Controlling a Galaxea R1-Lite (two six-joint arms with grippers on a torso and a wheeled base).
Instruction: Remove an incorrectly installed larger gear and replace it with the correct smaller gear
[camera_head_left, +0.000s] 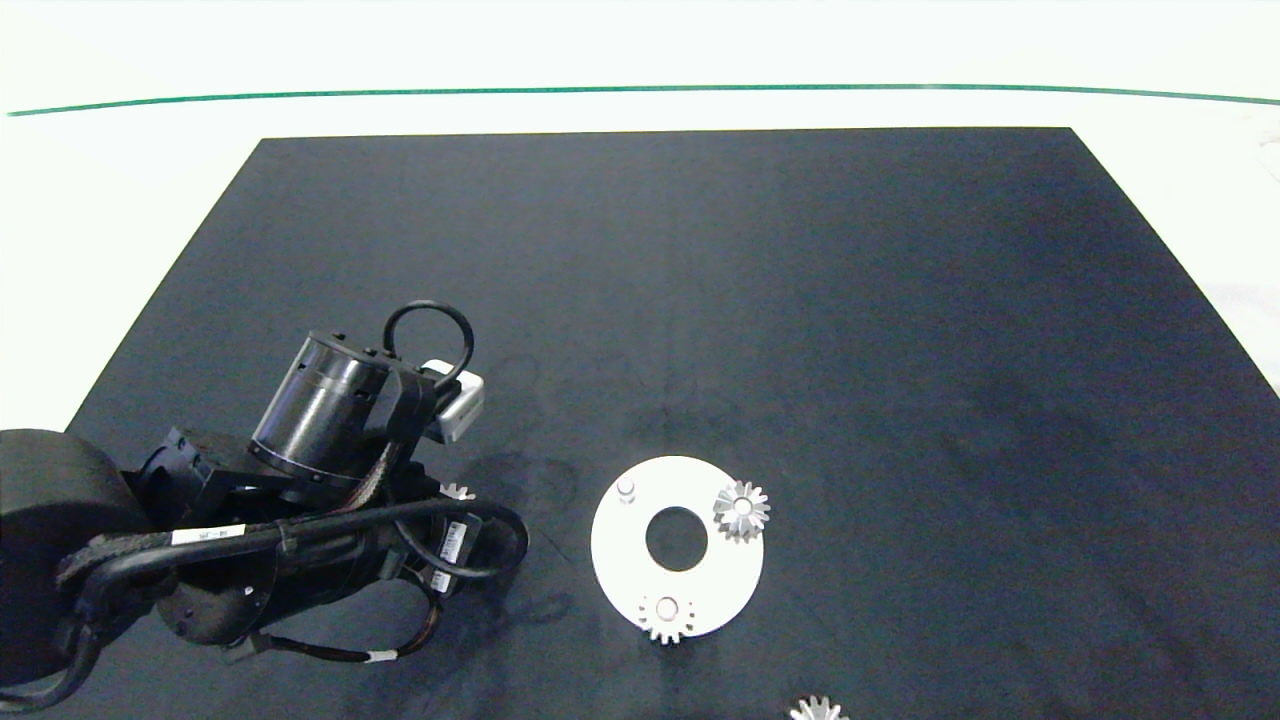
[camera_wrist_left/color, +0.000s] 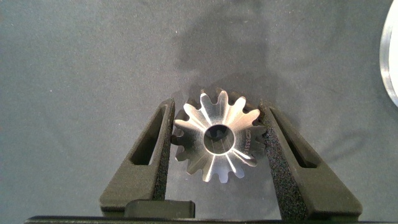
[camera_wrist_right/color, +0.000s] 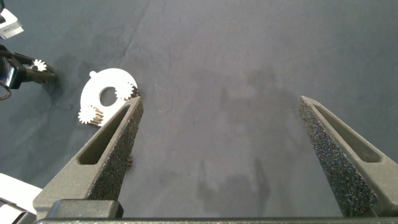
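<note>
The larger gear (camera_wrist_left/color: 217, 140), silver with star-like teeth and a dark centre hole, sits between the fingers of my left gripper (camera_wrist_left/color: 217, 104); both pads touch its teeth. In the head view only a few of its teeth (camera_head_left: 457, 491) show under the left arm, left of the white ring plate (camera_head_left: 640, 560). The plate carries two low silver gears (camera_head_left: 741, 510) (camera_head_left: 667, 618) and one bare peg (camera_head_left: 626, 488). A loose smaller gear (camera_head_left: 818, 710) lies at the mat's near edge, partly cut off. My right gripper (camera_wrist_right/color: 219, 102) hangs open high over the mat, outside the head view.
A black mat (camera_head_left: 800, 300) covers the table, with white table surface around it and a green line (camera_head_left: 640, 89) at the far side. The left arm's wrist and cables (camera_head_left: 330, 480) fill the near left.
</note>
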